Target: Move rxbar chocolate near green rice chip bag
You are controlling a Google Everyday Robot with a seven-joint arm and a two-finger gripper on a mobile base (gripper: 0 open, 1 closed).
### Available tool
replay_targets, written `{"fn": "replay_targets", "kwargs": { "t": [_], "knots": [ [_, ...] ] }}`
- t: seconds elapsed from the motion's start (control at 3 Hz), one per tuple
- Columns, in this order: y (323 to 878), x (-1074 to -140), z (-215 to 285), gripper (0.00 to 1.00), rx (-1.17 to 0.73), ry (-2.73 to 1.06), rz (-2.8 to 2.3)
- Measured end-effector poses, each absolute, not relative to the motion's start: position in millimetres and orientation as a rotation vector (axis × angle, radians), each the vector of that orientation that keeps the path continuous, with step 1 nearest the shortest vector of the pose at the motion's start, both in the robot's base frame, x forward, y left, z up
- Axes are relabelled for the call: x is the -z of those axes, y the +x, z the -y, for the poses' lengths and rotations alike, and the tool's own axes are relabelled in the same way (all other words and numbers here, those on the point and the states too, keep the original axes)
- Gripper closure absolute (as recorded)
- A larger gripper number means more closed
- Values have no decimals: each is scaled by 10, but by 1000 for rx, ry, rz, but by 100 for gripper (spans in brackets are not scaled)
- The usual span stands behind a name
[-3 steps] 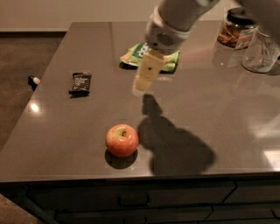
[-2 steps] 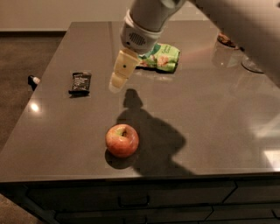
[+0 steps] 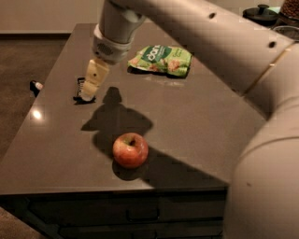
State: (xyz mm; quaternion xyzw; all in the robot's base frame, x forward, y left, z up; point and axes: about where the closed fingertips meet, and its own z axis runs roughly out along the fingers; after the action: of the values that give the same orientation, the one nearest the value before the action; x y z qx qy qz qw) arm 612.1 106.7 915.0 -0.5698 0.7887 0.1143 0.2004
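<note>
The rxbar chocolate (image 3: 81, 91), a small black bar, lies near the left edge of the dark table and is partly hidden behind my gripper. My gripper (image 3: 93, 80) hangs right over it on the pale arm that reaches in from the upper right. The green rice chip bag (image 3: 161, 59) lies flat at the back middle of the table, to the right of the gripper.
A red-yellow apple (image 3: 130, 150) sits near the table's front edge (image 3: 112, 189). A dark-lidded container (image 3: 261, 14) stands at the back right corner. A small dark object (image 3: 35, 86) lies on the floor off the left edge.
The arm has swung left, from beside the chip bag to right over the black bar. The bar, bag and apple have stayed where they were.
</note>
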Motion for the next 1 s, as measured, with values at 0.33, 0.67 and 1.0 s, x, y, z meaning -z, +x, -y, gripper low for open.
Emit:
{"fn": "replay_targets", "kwargs": {
  "t": [0.33,0.67,1.0],
  "knots": [
    [6273,-8958,-1370,0,-344,-1561,-2220],
    [6374,-8778,-1591,0,-356,-1525,-2229],
    [6410,-8627,-1701,0,-362,-1504,-2227]
  ]
}}
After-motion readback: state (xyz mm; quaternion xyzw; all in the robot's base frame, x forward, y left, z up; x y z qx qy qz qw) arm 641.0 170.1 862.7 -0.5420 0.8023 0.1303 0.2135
